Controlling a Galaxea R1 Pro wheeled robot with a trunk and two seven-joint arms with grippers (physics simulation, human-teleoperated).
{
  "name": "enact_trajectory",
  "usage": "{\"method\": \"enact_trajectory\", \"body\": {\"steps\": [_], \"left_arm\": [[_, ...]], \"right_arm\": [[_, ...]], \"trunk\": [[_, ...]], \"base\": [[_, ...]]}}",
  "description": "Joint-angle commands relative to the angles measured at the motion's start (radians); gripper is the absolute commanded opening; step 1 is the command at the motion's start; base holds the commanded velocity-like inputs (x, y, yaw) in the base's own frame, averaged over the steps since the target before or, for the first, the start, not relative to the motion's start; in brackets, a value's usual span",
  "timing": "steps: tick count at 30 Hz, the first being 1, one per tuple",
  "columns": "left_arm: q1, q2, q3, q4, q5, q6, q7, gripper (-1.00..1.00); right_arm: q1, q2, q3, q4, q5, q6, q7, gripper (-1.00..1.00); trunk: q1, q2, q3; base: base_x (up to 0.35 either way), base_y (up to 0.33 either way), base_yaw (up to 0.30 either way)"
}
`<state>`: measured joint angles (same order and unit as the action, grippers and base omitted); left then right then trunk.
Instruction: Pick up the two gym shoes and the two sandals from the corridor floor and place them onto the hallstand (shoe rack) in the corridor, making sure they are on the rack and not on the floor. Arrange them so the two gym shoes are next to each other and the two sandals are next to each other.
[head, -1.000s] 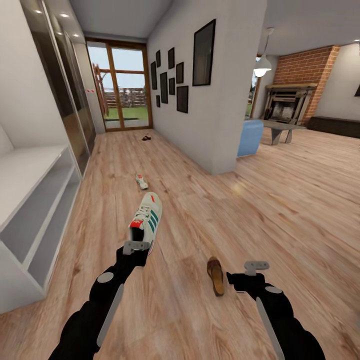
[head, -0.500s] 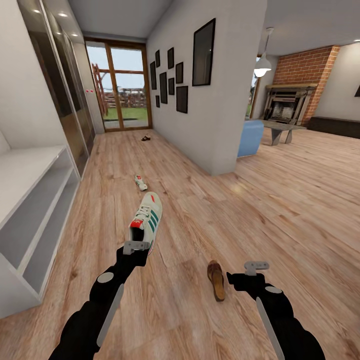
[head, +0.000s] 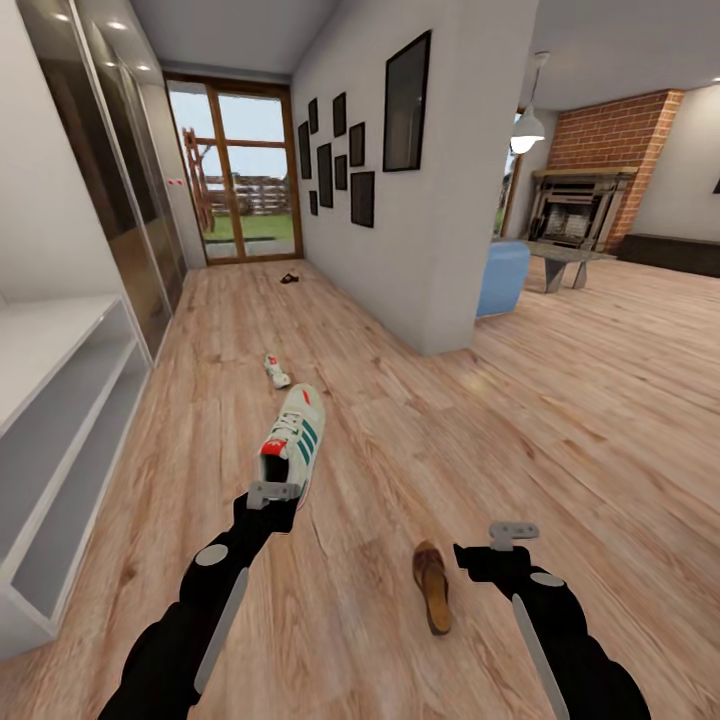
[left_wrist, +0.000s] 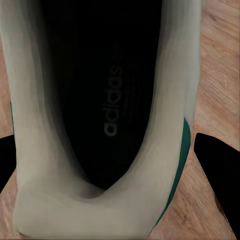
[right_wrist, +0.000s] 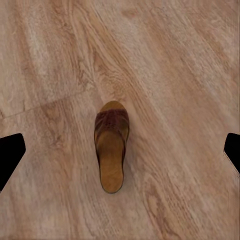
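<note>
We are in a long corridor whose wood-plank floor (head: 400, 430) runs toward a glazed door at the far end, with the white hallstand (head: 60, 420) against the wall on our left and framed pictures on the wall to the right. Our left gripper (head: 273, 492) is clamped on the heel of one gym shoe (head: 292, 437), holding it toe-forward above the floor; in the left wrist view we look straight down into the shoe's dark insole (left_wrist: 107, 95), with the fingers (left_wrist: 217, 175) pressed at its sides. We judge the heel grip was chosen because the collar gives a firm rim to pinch. The second gym shoe (head: 275, 371) lies further along the floor, and a small dark shape near the door (head: 289, 278) may be a sandal, though it is too small to tell. Our right gripper (head: 512, 533) has its fingers spread wide and holds nothing; it hangs just beside and above the near sandal (head: 432, 587), which lies flat on the floor with its strap up, centred between the fingertips in the right wrist view (right_wrist: 112, 145). That placement looks like a setup for a grasp. Both shelves of the hallstand look bare, so nothing is racked yet.
</note>
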<state>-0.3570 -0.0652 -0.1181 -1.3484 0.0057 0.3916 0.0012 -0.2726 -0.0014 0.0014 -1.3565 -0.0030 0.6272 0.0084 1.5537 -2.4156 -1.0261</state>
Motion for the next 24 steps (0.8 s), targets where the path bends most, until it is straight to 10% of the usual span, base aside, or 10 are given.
{"method": "enact_trajectory", "body": {"steps": [1, 24], "left_arm": [[0.0, -0.002, 0.0, -0.002, 0.0, 0.006, 0.0, -1.0], [0.0, -0.018, -0.001, -0.001, -0.004, 0.005, 0.0, -1.0]], "right_arm": [[0.0, 0.0, 0.0, -0.001, 0.0, 0.005, 0.001, 1.0], [0.0, 0.001, 0.002, 0.006, 0.003, 0.004, 0.001, 1.0]], "trunk": [[0.0, 0.0, -0.001], [0.0, 0.0, -0.001]], "base": [[0.272, -0.121, 0.0], [0.153, -0.071, 0.0]]}}
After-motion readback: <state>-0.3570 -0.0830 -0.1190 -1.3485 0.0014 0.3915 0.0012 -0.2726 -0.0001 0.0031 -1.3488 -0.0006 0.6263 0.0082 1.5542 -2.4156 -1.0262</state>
